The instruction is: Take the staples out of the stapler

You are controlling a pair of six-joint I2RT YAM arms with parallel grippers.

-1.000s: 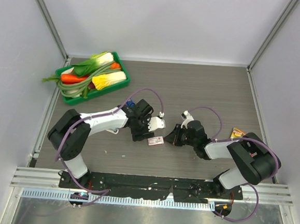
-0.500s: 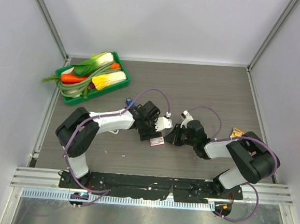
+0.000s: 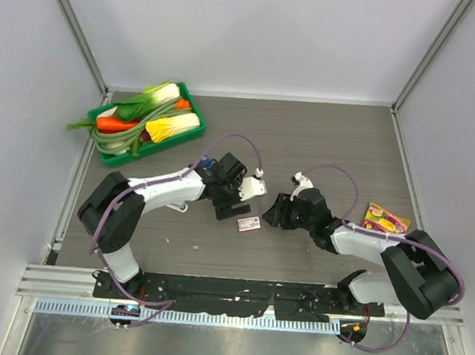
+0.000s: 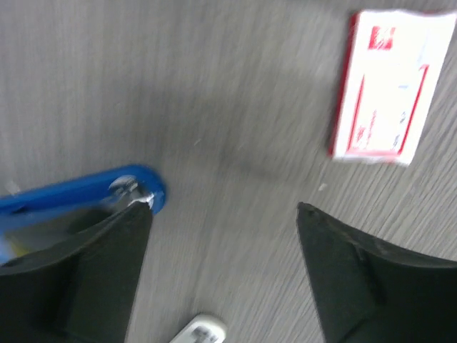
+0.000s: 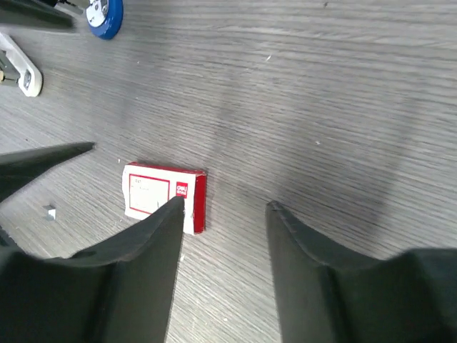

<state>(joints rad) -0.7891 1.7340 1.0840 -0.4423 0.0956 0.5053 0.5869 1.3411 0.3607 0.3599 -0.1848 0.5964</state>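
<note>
Left of table centre, under the left arm: the stapler lies just beside one finger of the left gripper, outside the gap. I cannot tell if they touch. Its blue arm shows a metal end, and the white part lies close by. Left gripper is spread, with bare table between the fingers. Right gripper is spread too, beside the red-and-white box. I see no staple strip, so I judge the unloading unfinished.

Stapler half behind left fingers
</note>
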